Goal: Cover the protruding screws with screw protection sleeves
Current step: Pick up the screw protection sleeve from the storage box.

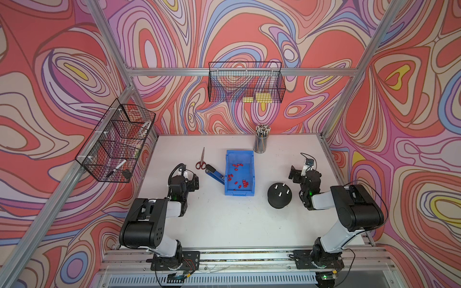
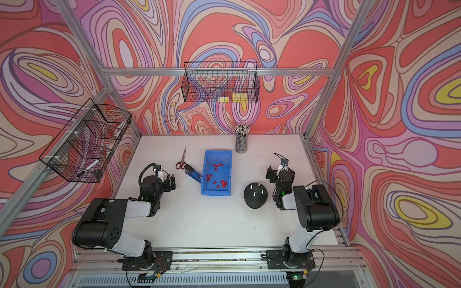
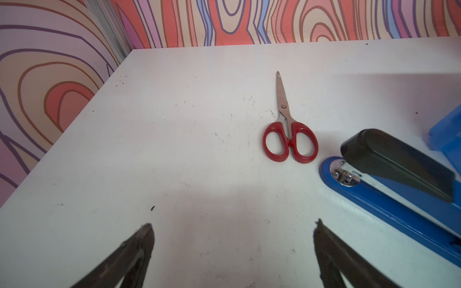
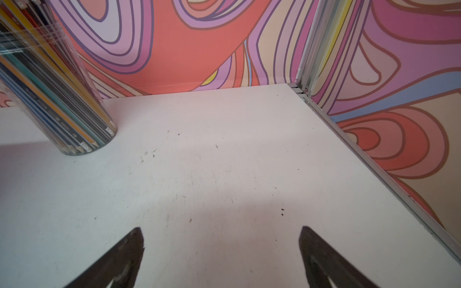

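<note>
Step in hand: the very start, as I judge it. All four protruding screws [image 1: 281, 189] stand bare on their black domed base [image 1: 279, 202], and no sleeve is on any of them.
Sleeves: the screw protection sleeves [image 1: 237, 175] lie loose in the blue bin [image 1: 239, 193] mid-table, some scattered singly and some bunched toward its near end. The bin sits just beside the base, not touching it.
Next move: one pincer has to go down into the bin and pick a single sleeve (a lone one is likely easier than one from the bunch). It then has to be carried upright, open end down, onto a stud. The caps are tiny, so the jaws will need to narrow a great deal and line up closely.
Left pincer [image 3: 233, 224]: jaws spread wide, nothing between them, over bare table [image 1: 224, 224]. The scissors [image 3: 289, 139] and the stapler [image 3: 396, 162] are near, and it touches neither.
Right pincer [image 4: 222, 229]: jaws likewise wide apart and empty, above bare table. The pencil cup [image 4: 57, 99] stands off to one side. In both top views it hangs beside the base, clear of it.
</note>
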{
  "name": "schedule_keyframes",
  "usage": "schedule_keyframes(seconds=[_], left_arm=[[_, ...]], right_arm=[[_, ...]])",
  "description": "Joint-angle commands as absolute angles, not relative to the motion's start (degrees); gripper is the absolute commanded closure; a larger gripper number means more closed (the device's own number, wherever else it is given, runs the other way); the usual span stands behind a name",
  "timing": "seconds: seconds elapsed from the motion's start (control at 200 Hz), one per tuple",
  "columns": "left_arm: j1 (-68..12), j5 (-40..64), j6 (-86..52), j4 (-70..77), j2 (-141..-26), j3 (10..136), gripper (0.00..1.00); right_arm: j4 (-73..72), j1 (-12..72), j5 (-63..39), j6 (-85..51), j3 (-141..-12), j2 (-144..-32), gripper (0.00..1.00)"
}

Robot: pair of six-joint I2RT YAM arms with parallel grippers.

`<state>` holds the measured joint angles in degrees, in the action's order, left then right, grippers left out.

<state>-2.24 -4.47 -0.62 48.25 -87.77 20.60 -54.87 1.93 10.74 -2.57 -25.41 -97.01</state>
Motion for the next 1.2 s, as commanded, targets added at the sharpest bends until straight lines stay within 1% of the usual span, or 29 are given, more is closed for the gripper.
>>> schedule_keyframes(seconds=[0.0, 0.065, 0.14, 0.16, 0.195, 0.25, 0.325, 0.391, 0.441, 0.511, 0.561, 0.636, 0.686, 0.761, 0.831, 0.856, 0.926, 0.986, 1.072, 1.197], left_arm=[[-1.9, -4.0, 0.3, 50.7, -88.3, 21.6, 0.01], [-1.8, -3.9, 0.2, 50.7, -88.3, 21.7, 0.01], [-1.9, -4.4, 0.4, 51.5, -87.2, 21.0, 0.09], [-1.8, -4.9, 0.3, 50.5, -85.9, 20.9, 0.11], [-1.9, -6.2, -0.4, 46.7, -82.8, 21.4, 0.12], [-1.9, -9.3, -1.6, 39.7, -77.7, 22.9, 0.13], [-2.1, -11.6, -2.3, 31.4, -71.9, 27.4, 0.18], [-2.9, -12.1, -3.5, 22.2, -67.5, 34.7, 0.23], [-3.6, -11.9, -4.8, 15.6, -65.2, 40.6, 0.23], [-5.0, -10.4, -6.3, 5.6, -63.1, 48.9, 0.23], [-6.3, -7.6, -6.5, -1.6, -62.5, 55.9, 0.23], [-8.1, 0.3, -5.0, -12.4, -62.5, 65.6, 0.25], [-9.3, 6.9, -2.6, -18.9, -62.6, 70.5, 0.26], [-10.3, 15.6, 0.5, -24.3, -61.7, 73.1, 0.27], [-10.6, 22.7, 3.2, -25.8, -59.3, 71.4, 0.27], [-10.6, 24.8, 4.0, -25.7, -58.2, 69.9, 0.27], [-10.7, 30.3, 6.7, -23.6, -54.8, 64.4, 0.27], [-10.8, 33.1, 8.7, -21.1, -51.7, 59.5, 0.27], [-11.0, 34.6, 10.1, -17.0, -48.0, 54.0, 0.25], [-11.0, 33.1, 12.3, -14.6, -45.1, 50.9, 0.25]], right_arm=[[-55.9, 1.8, 11.2, -2.3, -26.4, -98.1, 0.02], [-56.2, 1.8, 11.4, -2.2, -26.2, -98.0, 0.02], [-56.1, 1.7, 15.1, -4.2, -25.1, -95.1, 0.03], [-55.3, 1.5, 14.3, -4.2, -24.6, -94.1, 0.06], [-57.1, 1.9, 16.7, -3.2, -23.3, -91.9, 0.09], [-52.2, 2.2, 18.7, -4.0, -22.9, -85.9, 0.14], [-40.7, 2.2, 21.9, -6.9, -24.8, -75.6, 0.17], [-26.8, 2.3, 21.2, -10.5, -29.9, -68.2, 0.21], [-17.8, 2.2, 17.3, -12.6, -35.0, -65.1, 0.25], [-5.8, 2.3, 9.6, -16.1, -43.8, -63.8, 0.34], [2.6, 2.9, 3.7, -18.3, -50.2, -64.4, 0.41], [13.6, 6.5, -0.2, -20.6, -59.4, -66.5, 0.51], [20.0, 11.7, 1.7, -20.6, -64.7, -68.1, 0.54], [27.5, 21.7, 7.4, -20.7, -70.6, -70.9, 0.54], [33.4, 29.7, 10.6, -22.2, -75.5, -75.0, 0.55], [35.8, 31.9, 11.2, -23.0, -77.4, -76.9, 0.57], [41.5, 36.5, 10.8, -25.0, -82.3, -83.0, 0.6], [45.8, 40.0, 10.2, -25.6, -86.7, -88.3, 0.63], [49.5, 42.8, 9.9, -25.9, -90.4, -94.8, 0.64], [50.1, 43.2, 8.5, -25.9, -91.9, -100.3, 0.76]])
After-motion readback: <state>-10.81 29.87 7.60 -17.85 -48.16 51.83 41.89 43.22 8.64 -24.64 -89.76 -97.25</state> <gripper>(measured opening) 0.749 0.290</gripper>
